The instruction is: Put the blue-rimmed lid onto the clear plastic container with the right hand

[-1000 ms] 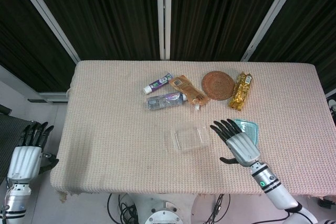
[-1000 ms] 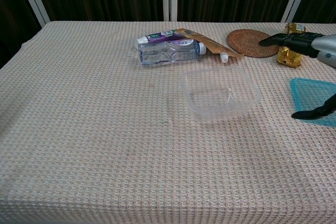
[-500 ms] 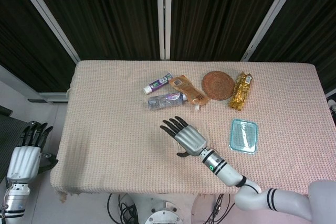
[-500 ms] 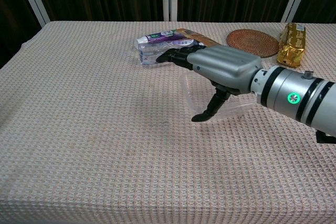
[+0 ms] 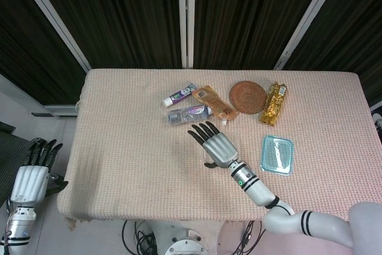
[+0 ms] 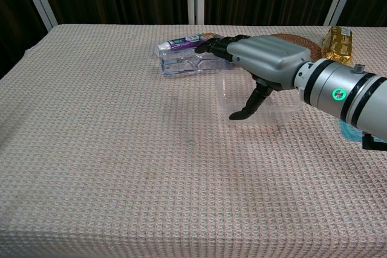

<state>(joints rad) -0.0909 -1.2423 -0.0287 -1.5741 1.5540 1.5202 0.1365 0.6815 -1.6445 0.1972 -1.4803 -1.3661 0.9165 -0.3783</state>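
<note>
Right hand (image 5: 216, 146) spread flat, empty, over clear container (image 6: 273, 108); lid (image 5: 277, 154) apart; labels unreadable

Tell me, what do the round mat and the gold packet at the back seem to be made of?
The round mat looks woven, maybe rattan or straw: brown, matte, with ringed texture. The gold packet looks like foil wrapping: it is shiny and creased. Neither is certain from the look alone.

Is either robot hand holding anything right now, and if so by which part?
Nothing is held. The right hand hovers open, fingers spread, over the clear plastic container. The left hand hangs empty beside the table. The blue-rimmed lid lies untouched.
</note>
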